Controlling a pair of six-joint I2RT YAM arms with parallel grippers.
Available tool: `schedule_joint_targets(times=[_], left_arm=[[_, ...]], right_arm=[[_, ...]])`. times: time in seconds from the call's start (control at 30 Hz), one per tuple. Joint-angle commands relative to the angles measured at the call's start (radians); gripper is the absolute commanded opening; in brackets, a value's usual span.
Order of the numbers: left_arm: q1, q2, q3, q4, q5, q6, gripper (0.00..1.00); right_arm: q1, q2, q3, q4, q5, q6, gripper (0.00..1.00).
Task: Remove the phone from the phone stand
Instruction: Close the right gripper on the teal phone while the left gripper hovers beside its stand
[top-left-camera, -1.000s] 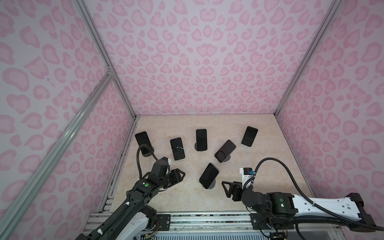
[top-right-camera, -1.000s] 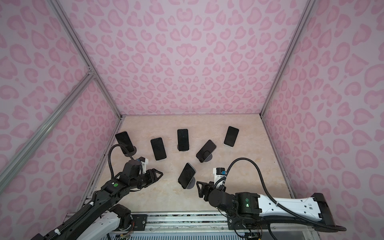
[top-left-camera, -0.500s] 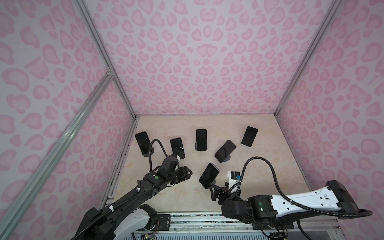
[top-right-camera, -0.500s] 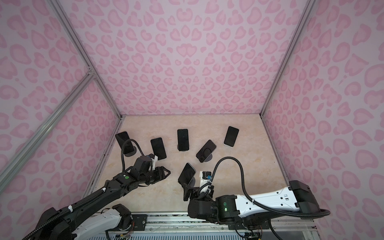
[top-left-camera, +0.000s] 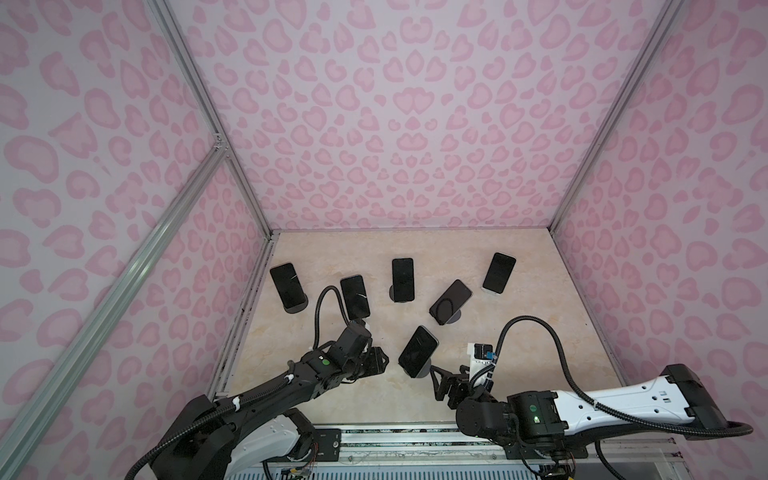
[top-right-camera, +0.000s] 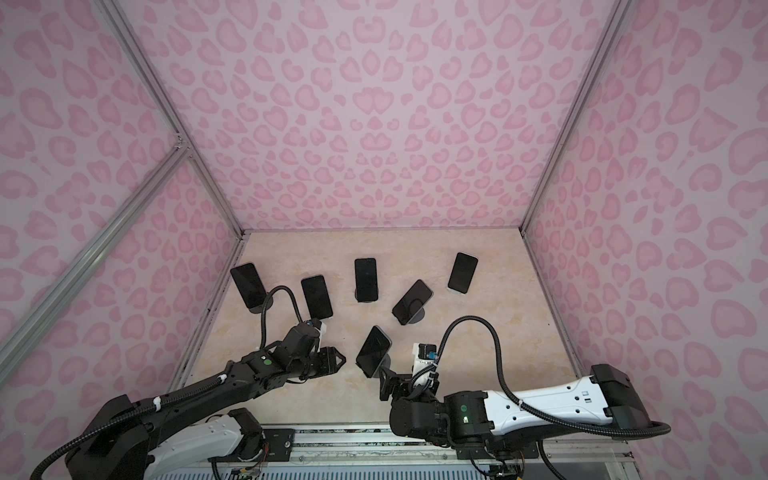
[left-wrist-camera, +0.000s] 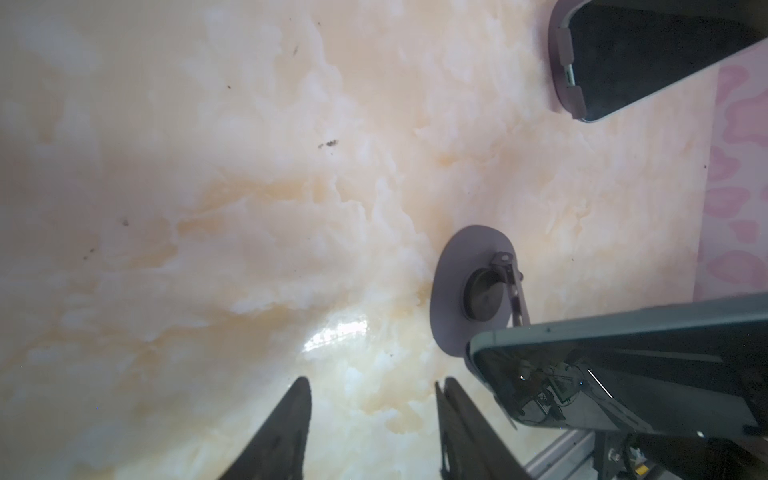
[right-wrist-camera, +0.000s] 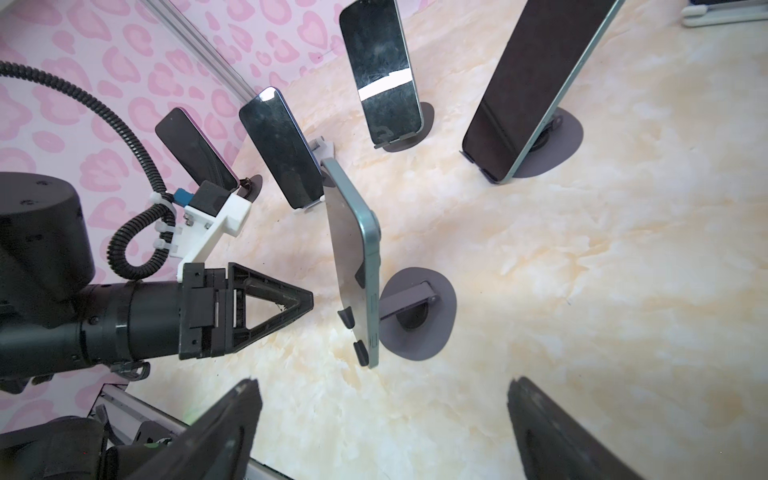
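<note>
The nearest phone (top-left-camera: 417, 351) is dark-screened with a green edge and leans on a stand with a round grey base (top-left-camera: 423, 375). My left gripper (top-left-camera: 384, 362) hovers just left of it. Its jaws are narrowed but apart, with only bare table between them (left-wrist-camera: 374, 381). In the left wrist view the phone (left-wrist-camera: 623, 374) lies beside one finger, not touching, and the stand base (left-wrist-camera: 449, 291) shows past it. My right gripper (top-left-camera: 439, 380) stands wide open and empty just right of the base. The right wrist view shows the phone (right-wrist-camera: 353, 257) edge-on on its stand (right-wrist-camera: 419, 320).
Several other dark phones stand on stands farther back, such as one (top-left-camera: 355, 297) behind my left arm, one (top-left-camera: 403, 279) in the middle and one (top-left-camera: 451, 301) at the right. Pink patterned walls (top-left-camera: 232, 291) enclose the marble table (top-left-camera: 540, 316).
My left gripper has moved right, closer to the nearest phone, and its jaws have narrowed. My right gripper has shifted left to the stand's base and stayed open.
</note>
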Motion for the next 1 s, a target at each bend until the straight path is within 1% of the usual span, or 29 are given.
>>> schedule_joint_targets(times=[0.0,0.23,0.47,0.97], left_arm=[[-0.020,0.035,0.013,0.068,-0.010,0.000,0.53],[-0.084,0.102,0.055,0.067,-0.074,-0.011,0.53],[-0.119,0.089,0.047,0.046,-0.151,-0.043,0.52],[-0.174,0.098,0.067,0.021,-0.179,-0.053,0.50]], right_arm=[[-0.016,-0.018,-0.018,-0.011,0.026,-0.007,0.92],[-0.042,-0.108,-0.068,-0.009,0.025,-0.008,0.90],[-0.052,-0.133,-0.067,-0.047,0.029,-0.011,0.89],[-0.072,-0.141,-0.071,-0.032,0.018,-0.033,0.89]])
